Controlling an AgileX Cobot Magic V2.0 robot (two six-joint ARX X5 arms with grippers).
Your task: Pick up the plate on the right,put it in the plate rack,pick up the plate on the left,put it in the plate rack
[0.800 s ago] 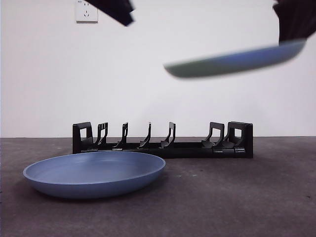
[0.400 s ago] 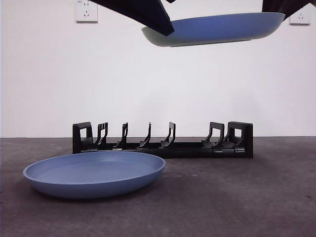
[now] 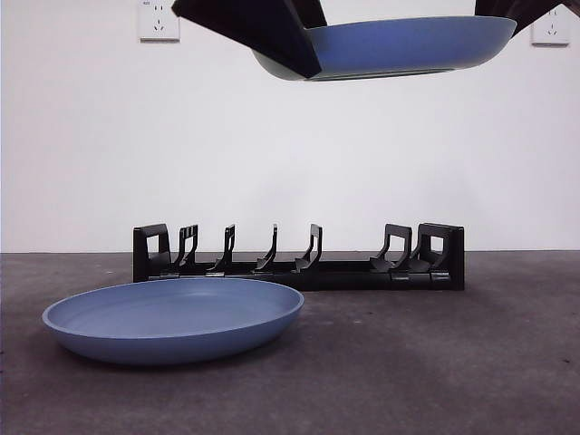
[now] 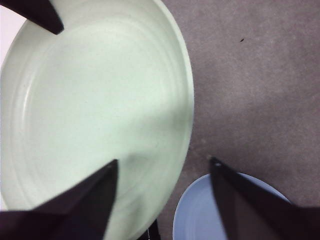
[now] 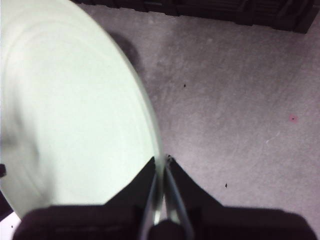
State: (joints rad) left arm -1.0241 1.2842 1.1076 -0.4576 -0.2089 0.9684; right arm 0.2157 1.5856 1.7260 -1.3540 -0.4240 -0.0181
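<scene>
Right gripper: jaws closed on the rim of the raised plate.
Left gripper: jaws partly open, straddling the plate's opposite rim, holding nothing.
Rack: empty.
Second plate: on the table, before the rack.
Progress: first plate lifted; both placements remain.
Writing: none legible.

A wide band of open air separates the raised plate, held high between both grippers, from the plate rack standing below it on the tabletop. The rack's prong slots hold nothing. On the near left the second plate lies flat just in front of the rack's left half. The tabletop right of that plate, up to the rack's right end, is bare.
</scene>
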